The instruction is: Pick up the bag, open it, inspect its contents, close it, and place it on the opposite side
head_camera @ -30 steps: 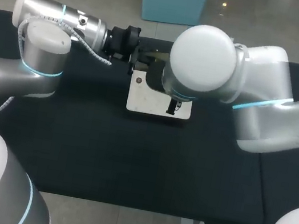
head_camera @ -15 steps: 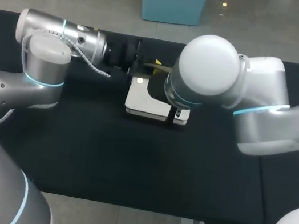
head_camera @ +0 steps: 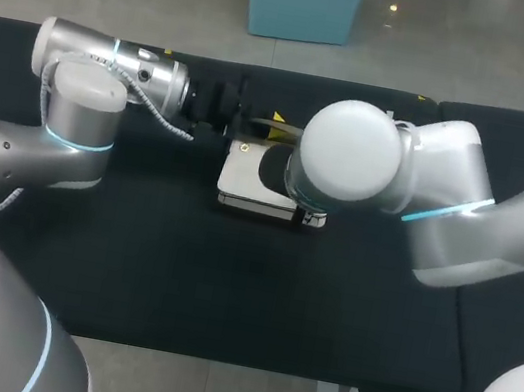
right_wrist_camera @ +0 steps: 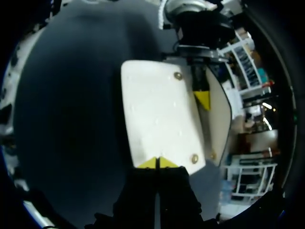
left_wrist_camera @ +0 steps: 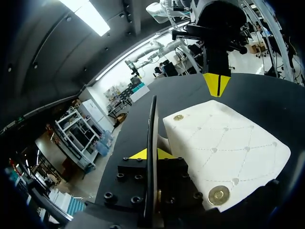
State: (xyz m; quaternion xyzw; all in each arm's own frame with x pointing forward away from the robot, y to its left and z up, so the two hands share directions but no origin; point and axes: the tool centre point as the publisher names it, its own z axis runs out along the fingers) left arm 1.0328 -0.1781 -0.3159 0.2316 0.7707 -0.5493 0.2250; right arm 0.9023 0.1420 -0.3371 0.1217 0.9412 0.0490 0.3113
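Observation:
A white quilted bag (head_camera: 241, 180) with gold snaps lies low over the middle of the black table. In the left wrist view my left gripper (left_wrist_camera: 151, 153) is shut on the bag's thin black-edged rim, and the quilted panel (left_wrist_camera: 224, 148) spreads beside it. In the right wrist view my right gripper (right_wrist_camera: 156, 163) has its tips pinched together on the short edge of that panel (right_wrist_camera: 159, 114), with beige lining (right_wrist_camera: 220, 107) showing past it. My right arm's wrist (head_camera: 350, 156) hides the right gripper from above. The left gripper (head_camera: 274, 125) meets the bag's far side.
The black tabletop (head_camera: 225, 291) stretches in front of the bag and to its left, down to the front edge (head_camera: 213, 358). A seam (head_camera: 455, 322) at the right divides it from a second black table section.
The bag has come down from a raised, tilted pose to lie nearly flat. The left gripper has moved down, and the right arm's wrist has swung lower over the bag.

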